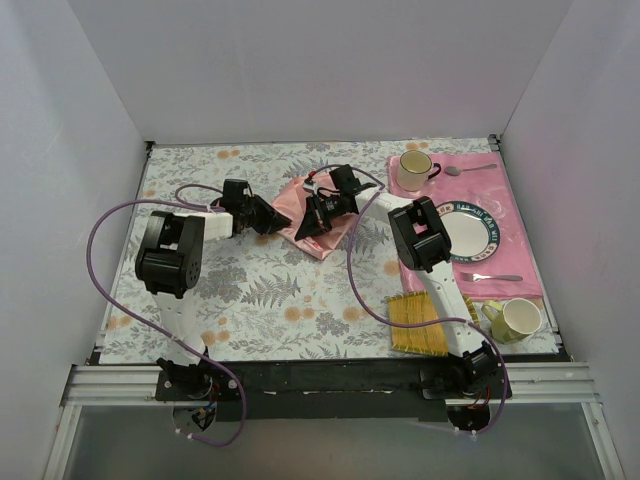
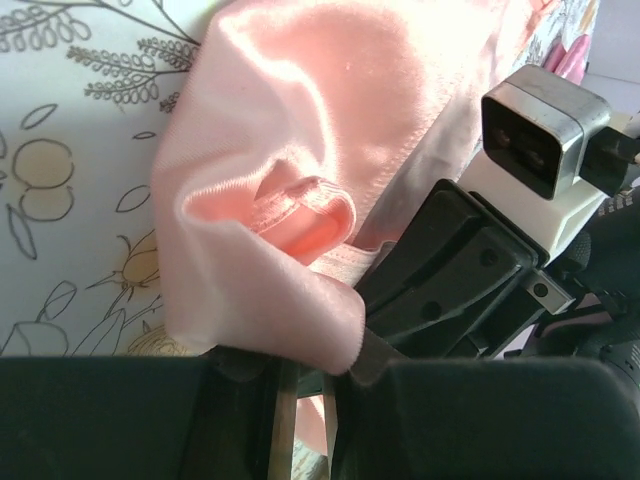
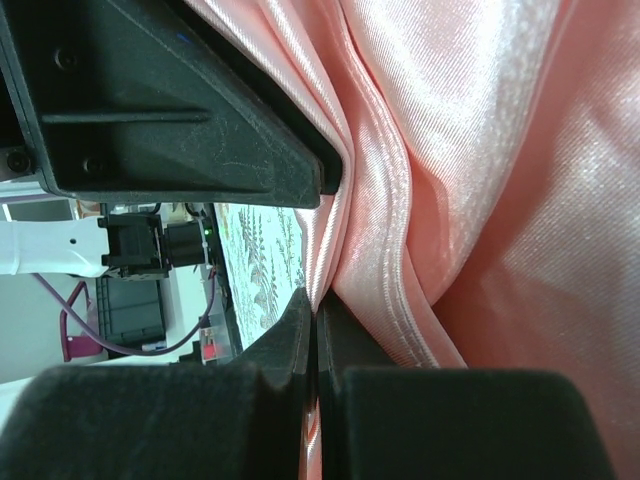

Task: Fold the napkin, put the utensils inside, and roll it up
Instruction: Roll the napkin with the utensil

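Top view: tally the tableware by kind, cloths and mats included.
Mugs: 2, cream mug and yellow-green mug
Plate: 1
Spoon: 1
Fork: 1
Napkin: 1
Placemat: 1
Bamboo mat: 1
Total: 8

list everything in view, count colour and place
napkin: 1, salmon-pink satin, centre, bunched
placemat: 1, deeper pink, right side
plate: 1, white, teal rim, on placemat
cream mug: 1, dark rim, placemat's far-left corner
yellow-green mug: 1, near-right corner
spoon: 1, silver, placemat's far edge
fork: 1, silver, on placemat nearer than plate
slatted mat: 1, yellow, left of yellow-green mug
tablecloth: 1, white floral, under everything
left hand: 1, black, closing on napkin
right hand: 1, black, shut on napkin
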